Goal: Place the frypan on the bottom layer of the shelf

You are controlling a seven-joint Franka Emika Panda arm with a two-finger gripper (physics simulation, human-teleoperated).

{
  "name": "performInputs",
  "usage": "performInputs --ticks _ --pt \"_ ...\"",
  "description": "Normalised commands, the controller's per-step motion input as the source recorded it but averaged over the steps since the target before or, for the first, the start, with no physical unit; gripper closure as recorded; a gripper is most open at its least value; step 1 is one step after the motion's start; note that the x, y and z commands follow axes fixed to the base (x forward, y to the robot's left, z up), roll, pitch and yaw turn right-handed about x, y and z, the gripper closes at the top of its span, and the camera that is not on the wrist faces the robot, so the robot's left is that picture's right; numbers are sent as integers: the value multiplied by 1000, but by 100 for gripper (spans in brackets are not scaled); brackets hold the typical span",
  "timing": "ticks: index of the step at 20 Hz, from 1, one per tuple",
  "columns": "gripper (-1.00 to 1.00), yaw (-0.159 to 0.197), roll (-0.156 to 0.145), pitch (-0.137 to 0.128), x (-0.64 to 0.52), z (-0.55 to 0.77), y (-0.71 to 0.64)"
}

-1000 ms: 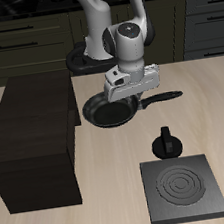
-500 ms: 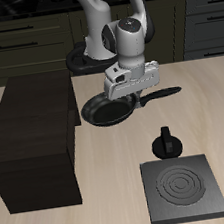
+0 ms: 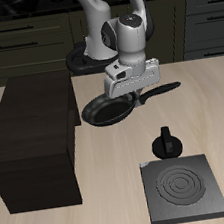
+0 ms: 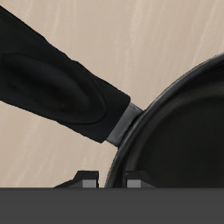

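1. The gripper [image 3: 132, 96] hangs over the middle of the desk [image 3: 210, 110], toward the back edge, its grey body tilted.
2. The frypan [image 3: 106, 112] sits directly under it, just beside the shelf [image 3: 32, 135], with the pan's rim close to the shelf's side wall.
3. Its long black handle [image 3: 159, 89] points away from the shelf and angles slightly upward.
4. From the exterior view the fingers seem closed on the pan near where the handle joins the rim; the wrist view shows only the finger tips [image 4: 87, 179] at the rim, so I cannot tell for certain how firm the hold is.
5. Whether the pan rests on the desk or is lifted a little is unclear.
6. The stove's small black control knob [image 3: 166, 142] stands nearer the front edge.
7. A square grey plate [image 3: 182, 188] with rings lies just in front of it.
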Motion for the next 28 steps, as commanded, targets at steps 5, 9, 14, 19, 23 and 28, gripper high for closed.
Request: performInputs --ticks 5,9,14,19,23,28 --pt "100 23 -9 -52 20 270 -2" --pt "100 11 -8 -46 60 333 -21" --pt "100 27 -9 -30 83 223 -47" --pt "100 22 -12 -12 25 94 -35" --pt "100 9 -24 -12 119 133 -97" --pt "100 9 -29 -2 135 32 -107"
